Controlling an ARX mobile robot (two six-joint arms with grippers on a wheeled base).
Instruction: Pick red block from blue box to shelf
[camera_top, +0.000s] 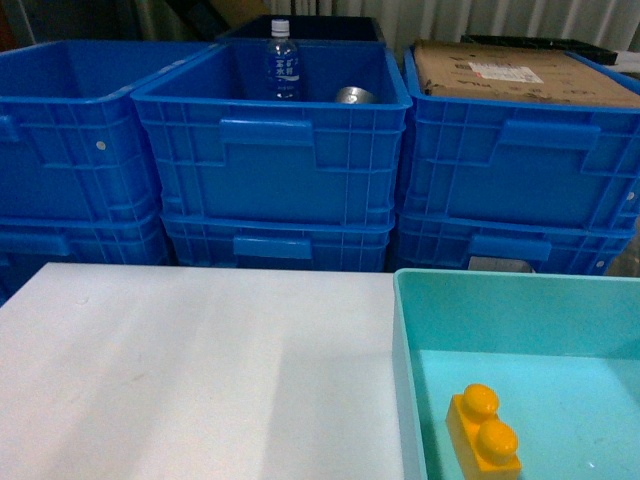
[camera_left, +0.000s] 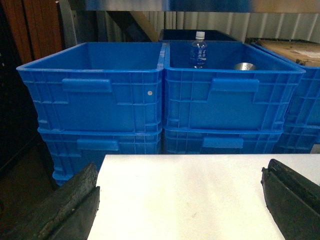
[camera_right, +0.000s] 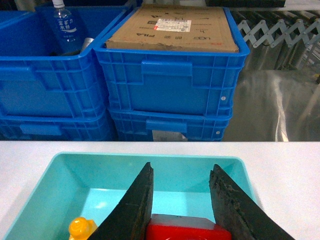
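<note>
The red block (camera_right: 187, 227) sits pinched between the two dark fingers of my right gripper (camera_right: 182, 167), at the bottom edge of the right wrist view, over the blue box (camera_right: 65, 165). Only its top face shows. In the head view the blue box (camera_top: 405, 350) stands at the table's right front, and neither gripper nor the red block appears there. My left gripper (camera_left: 182, 167) is spread wide open above the white table (camera_left: 200, 200), holding nothing. I cannot make out the shelf in any view.
A yellow two-stud brick (camera_top: 484, 430) lies in the blue box. Stacked dark blue crates (camera_top: 270, 150) line the table's far edge, one holding a water bottle (camera_top: 282, 62) and a metal can, another topped by a cardboard carton (camera_right: 172, 30).
</note>
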